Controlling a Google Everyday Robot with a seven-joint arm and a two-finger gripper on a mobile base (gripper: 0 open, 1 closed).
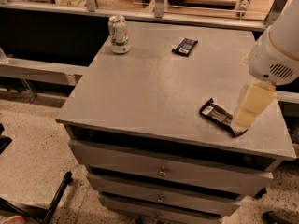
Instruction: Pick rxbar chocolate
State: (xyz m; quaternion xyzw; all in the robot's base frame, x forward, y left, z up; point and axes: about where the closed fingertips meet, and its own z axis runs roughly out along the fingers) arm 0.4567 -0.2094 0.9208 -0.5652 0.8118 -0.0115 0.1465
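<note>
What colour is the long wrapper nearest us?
The rxbar chocolate is black with a white label, camera view; the gripper hangs at its unlabelled end.

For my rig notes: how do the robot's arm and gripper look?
The arm is a smooth, rounded white housing with a small slotted vent. The gripper, over the right front of the table beside the rxbar chocolate, is pale cream and blocky. No cables show.

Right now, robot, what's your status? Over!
Pincer at the rxbar chocolate right end, cabinet right side. Bar lying flat, not picked up. Can and blue-white packet far back, out of the way.
</note>
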